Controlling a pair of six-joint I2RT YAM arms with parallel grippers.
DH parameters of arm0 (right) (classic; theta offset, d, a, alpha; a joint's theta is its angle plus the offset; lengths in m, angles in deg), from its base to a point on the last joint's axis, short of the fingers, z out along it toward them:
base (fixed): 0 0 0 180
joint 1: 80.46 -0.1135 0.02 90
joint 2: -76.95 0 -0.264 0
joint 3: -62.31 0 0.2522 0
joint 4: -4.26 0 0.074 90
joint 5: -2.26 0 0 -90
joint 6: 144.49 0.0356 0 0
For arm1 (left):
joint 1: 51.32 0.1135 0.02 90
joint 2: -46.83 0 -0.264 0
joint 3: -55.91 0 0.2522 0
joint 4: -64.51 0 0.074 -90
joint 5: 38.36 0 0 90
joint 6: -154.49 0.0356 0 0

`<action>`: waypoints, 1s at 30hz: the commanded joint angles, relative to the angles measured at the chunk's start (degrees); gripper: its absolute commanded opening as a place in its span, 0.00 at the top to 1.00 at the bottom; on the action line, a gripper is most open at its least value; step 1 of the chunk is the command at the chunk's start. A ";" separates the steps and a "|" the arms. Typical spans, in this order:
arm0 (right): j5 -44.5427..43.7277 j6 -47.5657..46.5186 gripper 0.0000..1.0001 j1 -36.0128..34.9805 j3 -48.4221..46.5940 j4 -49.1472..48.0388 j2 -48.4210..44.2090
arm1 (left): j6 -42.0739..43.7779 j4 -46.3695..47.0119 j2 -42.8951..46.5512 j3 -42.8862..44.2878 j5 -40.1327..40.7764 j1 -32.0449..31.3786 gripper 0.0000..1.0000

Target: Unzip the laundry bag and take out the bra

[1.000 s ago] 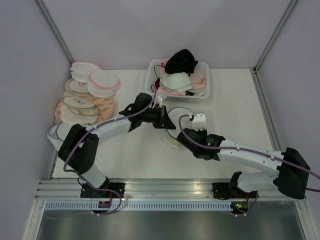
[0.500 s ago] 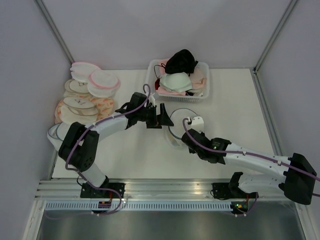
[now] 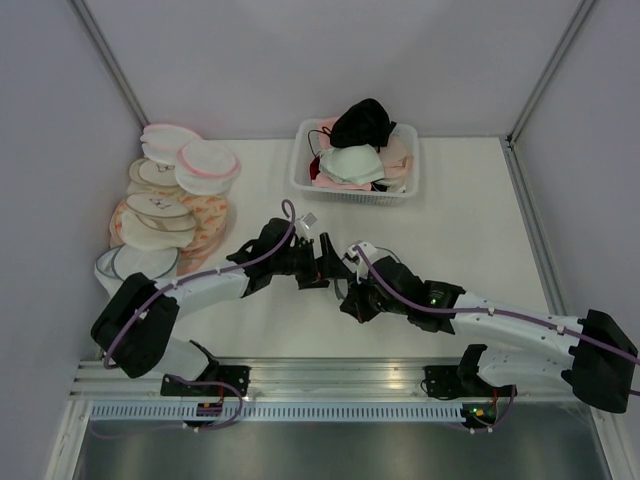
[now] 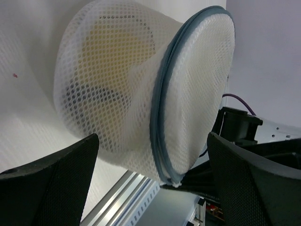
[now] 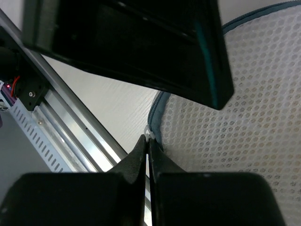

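Observation:
The laundry bag [image 4: 141, 84], a white mesh pouch with a blue-grey zipper rim [image 4: 162, 117], stands on edge in the left wrist view. The yellow of the bra [image 4: 108, 52] shows dimly through the mesh. My left gripper [image 4: 153, 139] is open, its black fingers [image 4: 51, 188] wide on either side of the bag and not touching it. My right gripper [image 5: 148, 141] is shut on the small white zipper pull [image 5: 148, 135] at the rim of the laundry bag [image 5: 244, 117]. From above, the left gripper [image 3: 322, 262] and right gripper [image 3: 350, 292] meet mid-table and hide most of the bag.
A white basket [image 3: 410, 195] at the back holds a black bra [image 3: 362, 122] and a pale one [image 3: 352, 162]. Stacks of round pink-rimmed and beige bags [image 3: 175, 195] lie at the left, with another blue-rimmed bag [image 3: 140, 263] beside them. An aluminium rail [image 3: 330, 375] runs along the near edge.
My left gripper has opened and let go of the bag. Both grippers have moved toward the near edge, and the right one has drawn the zipper pull along with it.

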 commanded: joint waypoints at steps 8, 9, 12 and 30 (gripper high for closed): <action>0.56 -0.26 0.99 -0.10 0.34 0.35 -2.37 | -5.91 14.54 -5.78 -0.31 -0.25 -1.75 0.75; 0.20 -0.26 1.00 -0.19 0.34 1.05 -2.81 | -5.91 14.28 -5.69 -0.39 -0.08 -1.75 0.82; -1.47 0.27 1.00 -0.19 0.43 3.07 -3.26 | -5.56 13.14 -5.16 -0.48 0.62 -1.75 0.90; -25.99 10.98 1.00 -0.10 -5.28 29.87 -1.76 | -4.94 8.83 -3.14 -0.57 3.79 -1.57 0.95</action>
